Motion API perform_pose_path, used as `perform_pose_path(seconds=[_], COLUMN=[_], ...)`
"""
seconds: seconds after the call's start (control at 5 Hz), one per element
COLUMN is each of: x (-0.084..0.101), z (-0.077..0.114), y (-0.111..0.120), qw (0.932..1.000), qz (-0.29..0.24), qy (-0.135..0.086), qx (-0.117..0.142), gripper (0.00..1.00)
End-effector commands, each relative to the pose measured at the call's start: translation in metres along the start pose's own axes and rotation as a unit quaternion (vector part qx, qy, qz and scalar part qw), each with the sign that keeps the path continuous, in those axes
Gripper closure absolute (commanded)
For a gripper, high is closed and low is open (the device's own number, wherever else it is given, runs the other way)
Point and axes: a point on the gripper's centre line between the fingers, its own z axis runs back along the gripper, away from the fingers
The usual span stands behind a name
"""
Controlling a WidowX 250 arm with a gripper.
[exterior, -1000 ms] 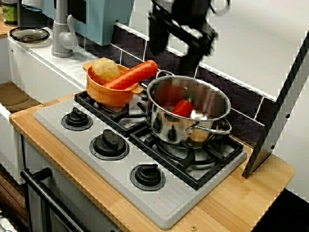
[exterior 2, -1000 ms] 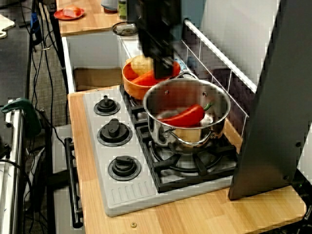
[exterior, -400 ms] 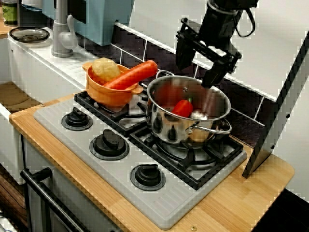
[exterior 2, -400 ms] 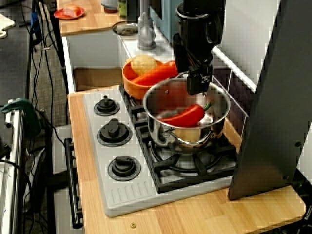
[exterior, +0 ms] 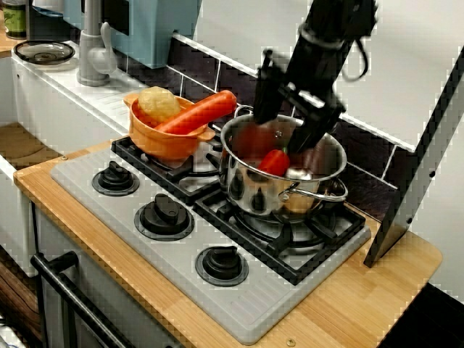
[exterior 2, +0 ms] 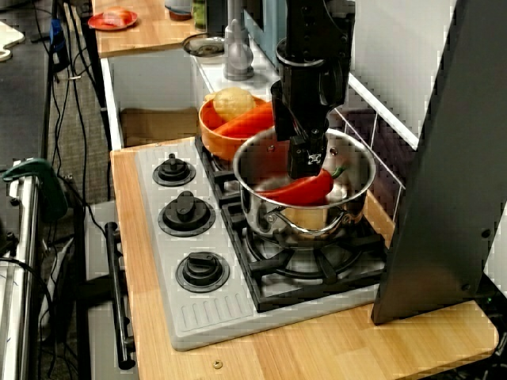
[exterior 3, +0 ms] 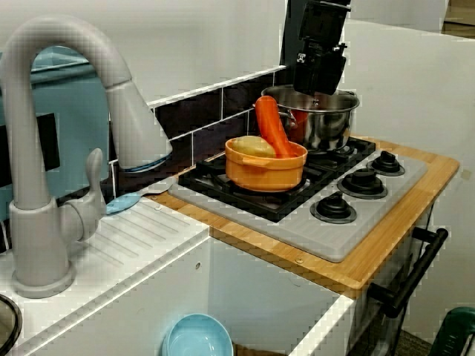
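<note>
**Spread claw low over the pepper in the pot**

In the front view, from the left, an orange bowl (exterior: 163,141) holds a potato (exterior: 158,104) and a carrot (exterior: 196,114) that leans out over its rim. The carrot points toward the steel pot (exterior: 243,185) just beside it on the stove (exterior: 109,210). The red pepper (exterior: 274,161) lies inside the pot. The gripper (exterior: 286,119) hangs over the pot's back half, fingers spread wide, holding nothing.

The side view sets the gripper (exterior 2: 305,154) just above the pepper (exterior 2: 301,188), with one fingertip seemingly inside the rim; whether it touches the pepper I cannot tell.

The view from the sink shows the faucet (exterior 3: 44,148). There the pot wall hides the pepper, and the fingertips of the gripper (exterior 3: 319,74) are blurred.

Compared with 0.4 s ago, the claw has come down from above the rim, equally spread; pepper, bowl and pot have not moved
</note>
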Motion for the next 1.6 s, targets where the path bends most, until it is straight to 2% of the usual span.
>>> perform_pose_path(seconds=[0.0,1.2,1.4], x=[0.005,-0.013,-0.015], z=[0.019,0.002,-0.001], y=[0.009,0.021,0.022], qw=[0.9993,0.9998,0.9998], qz=[0.014,-0.015,-0.02], qy=[-0.036,-0.012,-0.003], qx=[0.0,0.003,-0.006], gripper=[0.0,0.0,0.0])
